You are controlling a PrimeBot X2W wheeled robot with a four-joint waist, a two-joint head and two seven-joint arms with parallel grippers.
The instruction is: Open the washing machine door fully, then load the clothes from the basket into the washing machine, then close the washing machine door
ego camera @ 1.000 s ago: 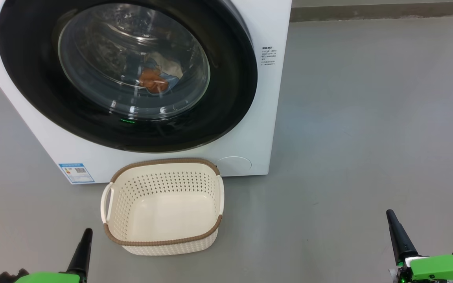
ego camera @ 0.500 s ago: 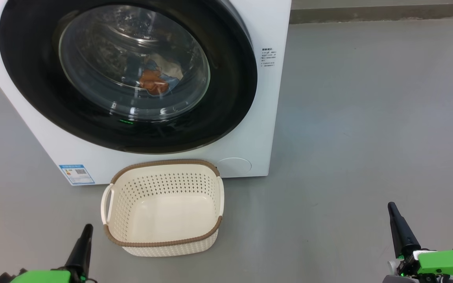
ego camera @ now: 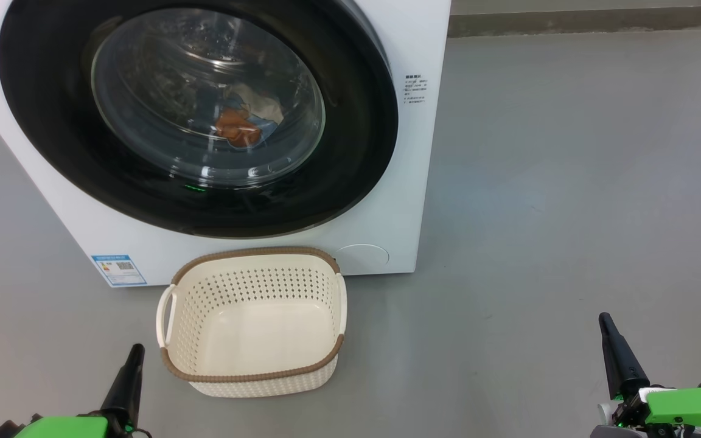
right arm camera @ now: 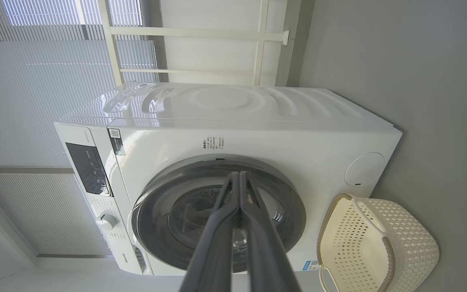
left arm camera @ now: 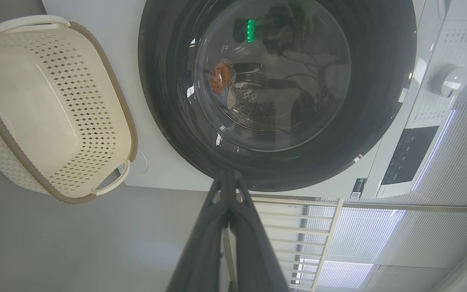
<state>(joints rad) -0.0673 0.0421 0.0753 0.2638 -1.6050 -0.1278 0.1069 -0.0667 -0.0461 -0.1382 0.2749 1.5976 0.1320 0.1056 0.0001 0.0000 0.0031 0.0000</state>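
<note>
The white washing machine stands ahead, its round black-rimmed door shut flat against the front. Through the glass I see the clothes, blue with an orange patch, lying in the drum. The cream basket with a brown rim sits on the floor just before the machine, with nothing in it. My left gripper is shut, low at the left, just left of the basket. My right gripper is shut, low at the far right. In the wrist views the door and the basket show again.
Grey floor spreads to the right of the machine up to a wall base. A blue label sits at the washer's lower left corner. The control panel and dial show in the right wrist view, with window blinds behind.
Both grippers have shifted slightly: the left fingertip rose a little and the right one moved up slightly. Washer, basket and clothes stay put.
</note>
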